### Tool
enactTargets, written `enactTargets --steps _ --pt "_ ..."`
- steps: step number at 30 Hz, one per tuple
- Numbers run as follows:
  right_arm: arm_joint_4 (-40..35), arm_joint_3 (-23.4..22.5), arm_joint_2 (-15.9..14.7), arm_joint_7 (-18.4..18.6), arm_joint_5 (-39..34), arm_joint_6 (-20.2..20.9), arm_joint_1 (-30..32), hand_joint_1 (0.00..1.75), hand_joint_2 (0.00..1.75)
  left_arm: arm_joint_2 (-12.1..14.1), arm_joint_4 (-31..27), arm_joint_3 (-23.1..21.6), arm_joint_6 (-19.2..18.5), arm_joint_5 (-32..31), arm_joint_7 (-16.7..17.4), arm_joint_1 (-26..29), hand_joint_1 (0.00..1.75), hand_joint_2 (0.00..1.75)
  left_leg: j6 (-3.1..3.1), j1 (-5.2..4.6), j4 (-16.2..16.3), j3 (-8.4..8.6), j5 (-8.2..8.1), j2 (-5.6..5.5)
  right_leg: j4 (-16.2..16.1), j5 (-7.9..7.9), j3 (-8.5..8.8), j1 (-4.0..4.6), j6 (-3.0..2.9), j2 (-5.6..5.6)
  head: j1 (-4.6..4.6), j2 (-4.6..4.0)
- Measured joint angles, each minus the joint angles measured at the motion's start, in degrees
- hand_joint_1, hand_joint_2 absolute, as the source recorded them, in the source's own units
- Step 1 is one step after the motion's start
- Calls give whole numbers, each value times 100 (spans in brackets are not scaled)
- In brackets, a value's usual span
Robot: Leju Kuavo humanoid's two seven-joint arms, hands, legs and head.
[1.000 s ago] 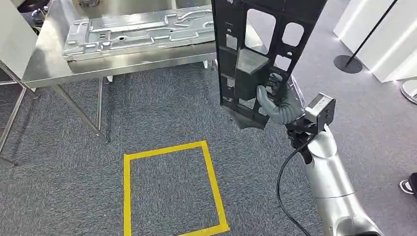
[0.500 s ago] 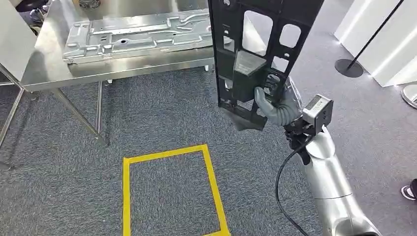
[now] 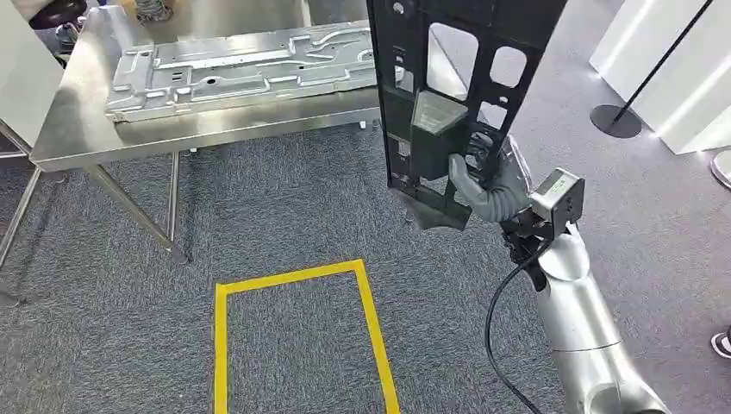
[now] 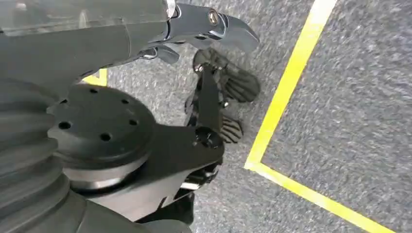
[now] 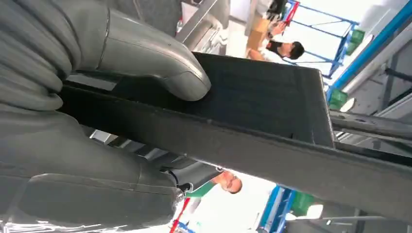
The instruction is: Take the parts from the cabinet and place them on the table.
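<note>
You've got two parts: one black plastic frame panel (image 3: 448, 95) held upright above the carpet in your right hand (image 3: 487, 185), one flat silver stamped metal plate (image 3: 246, 69) lying on the steel table (image 3: 78, 129). Right wrist view adds a close view of the thumb (image 5: 145, 53) pressed on the panel; left wrist view shows your left hand (image 4: 204, 29) over yellow floor tape (image 4: 286, 87), grasp unclear.

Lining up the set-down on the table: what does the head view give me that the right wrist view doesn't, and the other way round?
Head view alone: the steel table with a silver metal panel already lying on it, the yellow floor square, and the black frame part held upright. Right wrist view alone: a close view of the thumb pressed flat on the part's dark face, and people in the background. Both: the right hand gripping the black frame part.
</note>
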Motion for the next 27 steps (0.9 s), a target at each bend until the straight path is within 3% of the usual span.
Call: enactTargets --steps 1,2,4,5,6,7,9,11,14,16,17,19,20,21,22,24,25,27 --pt "0 -7 -9 -2 7 -18 -12 175 175 0 0 0 -2 0 -4 -2 0 175 -22 -13 222 -82 -121 6 -21 -19 43 -3 -38 -8 -26 -2" --pt "2 -7 -9 0 29 -35 -28 175 175 0 0 0 -2 -2 -4 -3 0 175 -37 -3 621 -280 -310 6 -20 -31 61 -1 -56 -9 -31 -2" --pt "17 -6 -9 9 109 -79 -23 175 175 0 0 0 -18 -2 -4 3 0 175 -63 9 1625 -838 -671 7 -14 -68 93 12 -77 -10 -24 -2" --pt "24 -7 -9 22 159 -109 -18 175 175 0 0 0 -22 -2 -2 8 0 175 -67 9 1896 -1030 -675 7 -9 -92 116 16 -79 -7 -33 0" --pt "31 -4 -9 37 201 -131 -14 175 175 0 0 0 -28 -2 -2 13 0 175 -62 9 1845 -1066 -528 7 -6 -120 152 19 -76 -3 -28 -2" --pt "31 -4 -9 48 255 -181 -13 175 175 0 0 0 -31 -2 0 16 0 175 -48 9 1520 -960 -248 7 -3 -155 198 20 -71 1 -29 -2" --pt "31 -4 -7 59 398 -284 -26 175 175 0 0 0 -35 -2 0 14 0 175 13 7 430 -527 413 7 11 -239 309 27 -44 5 -26 -2" --pt "31 -4 -7 63 536 -365 -43 175 175 2 0 0 -37 -2 2 14 0 175 70 -22 24 -340 391 4 44 -293 317 70 16 20 -24 -2" --pt "31 18 -6 98 727 -459 -47 175 175 2 0 0 -35 -2 4 8 0 175 140 -29 44 -359 378 -5 7 -305 324 63 97 8 -24 -2" --pt "26 20 -9 101 852 -537 -67 175 175 2 0 0 -31 0 2 5 0 175 195 17 -41 -279 394 1 190 -446 274 48 158 -1 4 -2" --pt "26 28 -7 98 907 -564 -96 175 175 2 0 0 -33 -2 2 -9 0 175 215 17 -41 -278 386 2 554 -627 85 40 182 0 6 0" --pt "35 28 -9 103 1041 -649 -96 175 175 2 0 0 -39 -2 2 -8 0 175 238 13 -38 -273 363 2 1541 -990 -470 20 227 0 7 0" --pt "48 37 -9 116 1139 -713 -92 175 175 2 0 0 -44 -2 2 -5 0 175 245 13 -31 -272 351 0 1848 -1035 -675 12 235 0 6 0" --pt "59 48 -11 125 1249 -781 -90 175 175 2 0 0 -42 0 0 -4 0 175 239 14 -24 -262 335 -4 1869 -927 -755 -1 239 -1 6 -2" --pt "61 59 -11 155 1404 -881 -91 175 175 2 0 0 -44 0 0 3 0 175 230 14 -16 -242 313 -9 1601 -691 -676 -7 233 -2 6 0" --pt "61 81 -13 203 1686 -1089 -100 175 175 2 0 2 -48 0 -15 4 0 175 204 14 -4 -173 262 -19 597 -99 -248 -6 194 -8 9 -2" --pt "61 92 -15 227 1796 -1177 -103 175 175 2 0 0 -52 0 -15 4 0 175 177 13 -7 -153 235 -22 140 44 -73 5 159 -20 9 -2" --pt "61 136 -17 297 2094 -1364 -114 175 175 2 0 0 -52 0 -18 -1 0 175 114 -16 -2 -164 214 -21 76 -24 -24 54 116 -11 -2 0"
